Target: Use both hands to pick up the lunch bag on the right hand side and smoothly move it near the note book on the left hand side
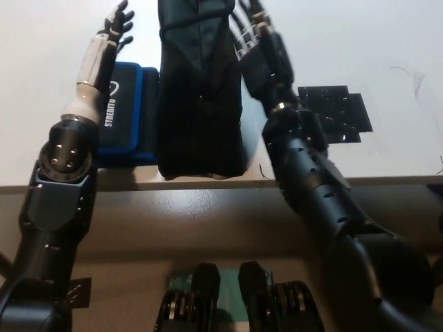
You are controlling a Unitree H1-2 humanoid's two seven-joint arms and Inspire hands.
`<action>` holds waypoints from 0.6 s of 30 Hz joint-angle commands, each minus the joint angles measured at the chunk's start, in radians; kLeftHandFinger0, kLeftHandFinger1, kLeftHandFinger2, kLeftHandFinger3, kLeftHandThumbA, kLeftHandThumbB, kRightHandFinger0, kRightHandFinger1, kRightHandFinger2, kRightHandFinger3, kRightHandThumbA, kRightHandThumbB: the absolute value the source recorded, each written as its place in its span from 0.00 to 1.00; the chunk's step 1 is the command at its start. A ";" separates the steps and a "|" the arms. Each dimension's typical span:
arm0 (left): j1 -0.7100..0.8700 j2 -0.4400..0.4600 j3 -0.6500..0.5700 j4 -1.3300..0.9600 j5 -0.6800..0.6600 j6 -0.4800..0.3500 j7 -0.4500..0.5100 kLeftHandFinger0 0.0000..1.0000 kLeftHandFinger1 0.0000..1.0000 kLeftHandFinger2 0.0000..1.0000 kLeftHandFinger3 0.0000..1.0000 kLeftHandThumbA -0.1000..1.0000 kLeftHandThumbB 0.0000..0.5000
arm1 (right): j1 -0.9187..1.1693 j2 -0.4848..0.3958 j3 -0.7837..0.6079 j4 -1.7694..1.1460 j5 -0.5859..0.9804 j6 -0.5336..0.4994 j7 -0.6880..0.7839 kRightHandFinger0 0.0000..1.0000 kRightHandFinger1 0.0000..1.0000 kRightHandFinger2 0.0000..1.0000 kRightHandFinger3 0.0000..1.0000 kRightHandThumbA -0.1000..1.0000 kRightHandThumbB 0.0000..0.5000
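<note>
You will find the lunch bag (199, 104) standing on the white counter (387, 41) near its front edge, directly beside the blue note book (123, 114), with the bag's left side overlapping or touching the note book's right edge; which of the two cannot be told from this angle. On that evidence, the carry looks essentially complete: the bag sits at the left, well apart from the black taped patch (331, 114) on the right. What appears to remain is the rest of the withdrawal of both open hands; whether the bag's base rests fully on the counter is not certain, since its lower edge sits right at the front edge.

Left hand (116, 22): the white forearm runs up along the note book's left side, and the hand is apart from the bag, fingers spread, holding nothing that can be seen.

Right hand (257, 34): the black arm rises from the lower right and the hand is beside the bag's upper right side. Its fingers run out of the top of the picture, but it is open and drawing away from the bag.

Advise confirming the bag stands stable before you clear the right hand
</note>
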 commanded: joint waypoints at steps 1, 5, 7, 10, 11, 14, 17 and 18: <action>0.001 0.031 0.008 -0.102 -0.038 0.035 -0.039 1.00 1.00 1.00 1.00 1.00 0.82 | 0.009 -0.017 0.021 -0.124 -0.001 -0.009 0.084 1.00 1.00 1.00 1.00 1.00 0.88; 0.031 0.044 0.015 -0.168 -0.055 0.063 -0.050 1.00 1.00 1.00 1.00 1.00 0.88 | 0.057 -0.028 0.027 -0.208 0.002 0.009 0.081 1.00 1.00 1.00 1.00 1.00 0.84; 0.054 0.050 0.022 -0.218 -0.072 0.089 -0.064 1.00 1.00 1.00 1.00 1.00 0.89 | 0.085 -0.036 0.033 -0.257 -0.007 0.011 0.060 1.00 1.00 1.00 1.00 1.00 0.84; 0.088 0.063 0.029 -0.281 -0.091 0.107 -0.082 1.00 1.00 1.00 1.00 1.00 0.92 | 0.133 -0.053 0.045 -0.342 -0.023 0.026 0.024 1.00 1.00 1.00 1.00 1.00 0.88; 0.095 0.065 0.031 -0.292 -0.099 0.108 -0.087 1.00 1.00 1.00 1.00 1.00 0.92 | 0.144 -0.058 0.050 -0.364 -0.033 0.025 0.012 1.00 1.00 1.00 1.00 1.00 0.88; 0.144 0.076 0.038 -0.376 -0.099 0.121 -0.082 1.00 1.00 1.00 1.00 1.00 0.97 | 0.219 -0.074 0.068 -0.499 -0.047 0.056 -0.006 1.00 1.00 1.00 1.00 1.00 0.82; 0.198 0.097 0.050 -0.463 -0.117 0.140 -0.097 1.00 1.00 1.00 1.00 1.00 0.86 | 0.291 -0.087 0.077 -0.635 -0.054 0.100 -0.032 1.00 1.00 1.00 1.00 1.00 0.82; 0.217 0.104 0.053 -0.487 -0.123 0.141 -0.103 1.00 1.00 1.00 1.00 1.00 0.82 | 0.319 -0.092 0.080 -0.682 -0.062 0.112 -0.043 1.00 1.00 1.00 1.00 1.00 0.82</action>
